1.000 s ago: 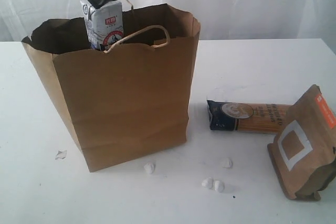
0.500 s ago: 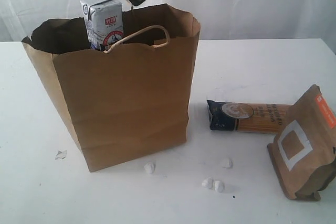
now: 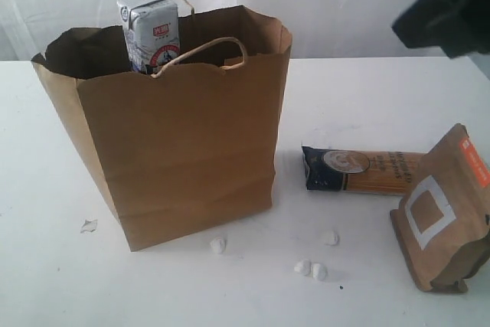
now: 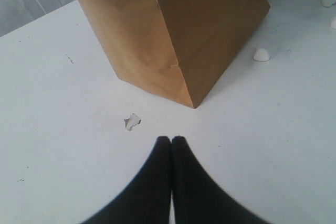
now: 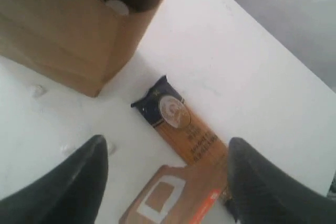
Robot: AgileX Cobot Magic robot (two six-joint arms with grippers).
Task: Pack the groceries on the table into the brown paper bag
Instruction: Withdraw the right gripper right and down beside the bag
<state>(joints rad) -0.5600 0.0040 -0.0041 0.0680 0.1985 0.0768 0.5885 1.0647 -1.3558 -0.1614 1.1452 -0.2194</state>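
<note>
at three o'clock of the brown paper bag, the released, empty right pincer is hovering; descending off-centre would be risking toppling the brown pouch.

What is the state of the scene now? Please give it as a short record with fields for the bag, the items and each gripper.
bag: brown paper bag, upright on the white table, mouth open
in bag: small white-blue carton, top above the rim
not packed: dark-blue spaghetti packet lying flat; brown pouch with orange label next to it
loose bits: small white crumbs in front of the bag
left gripper: shut, empty, over the table near a bottom corner of the bag
right gripper: open, empty, above packet and pouch
</note>
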